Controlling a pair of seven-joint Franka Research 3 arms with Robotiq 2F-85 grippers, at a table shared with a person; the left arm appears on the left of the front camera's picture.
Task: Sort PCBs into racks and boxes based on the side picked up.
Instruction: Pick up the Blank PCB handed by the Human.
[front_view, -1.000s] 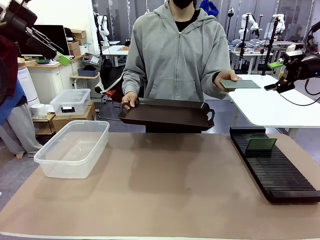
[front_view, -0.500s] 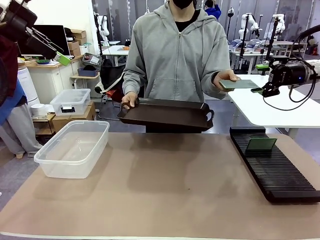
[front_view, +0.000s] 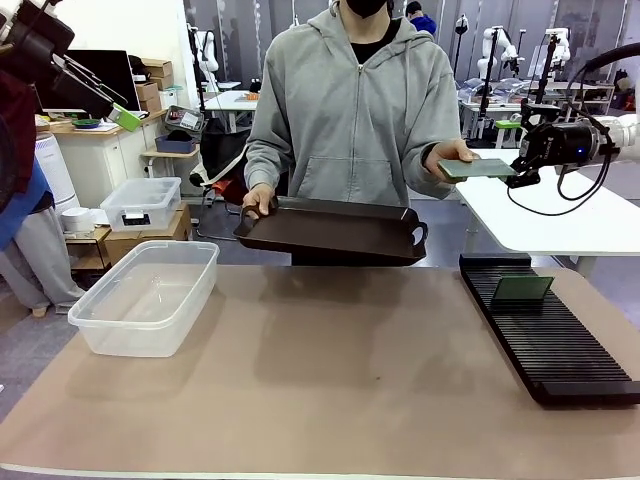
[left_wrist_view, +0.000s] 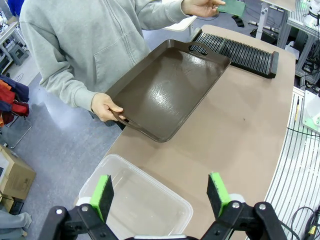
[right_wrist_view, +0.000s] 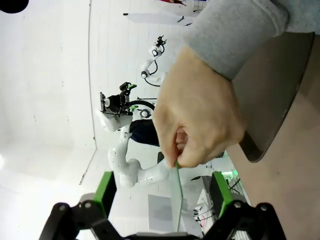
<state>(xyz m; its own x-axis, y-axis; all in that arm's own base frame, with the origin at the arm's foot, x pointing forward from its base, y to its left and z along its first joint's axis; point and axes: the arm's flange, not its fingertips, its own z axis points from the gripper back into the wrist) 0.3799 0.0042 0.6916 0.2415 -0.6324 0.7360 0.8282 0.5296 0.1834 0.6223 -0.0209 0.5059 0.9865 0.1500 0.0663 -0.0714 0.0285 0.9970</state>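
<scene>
The person across the table holds out a green PCB (front_view: 478, 168) flat in one hand. My right gripper (front_view: 514, 153) is open, with its fingers above and below the board's far edge. In the right wrist view the PCB (right_wrist_view: 177, 195) shows edge-on between the green pads (right_wrist_view: 105, 192), touching neither. A second PCB (front_view: 522, 289) stands in the black rack (front_view: 560, 340) near its far end. The clear box (front_view: 145, 297) sits at the table's left. My left gripper (left_wrist_view: 160, 195) hangs open high above the box (left_wrist_view: 135, 200).
The person's other hand holds a dark brown handled tray (front_view: 335, 228) over the table's far edge. A white side table (front_view: 540, 215) stands behind the rack. A smaller clear bin (front_view: 140, 203) rests on cardboard boxes at back left.
My right gripper has moved left to the held-out PCB and now straddles its edge. The person, the tray and the left arm have stayed put.
</scene>
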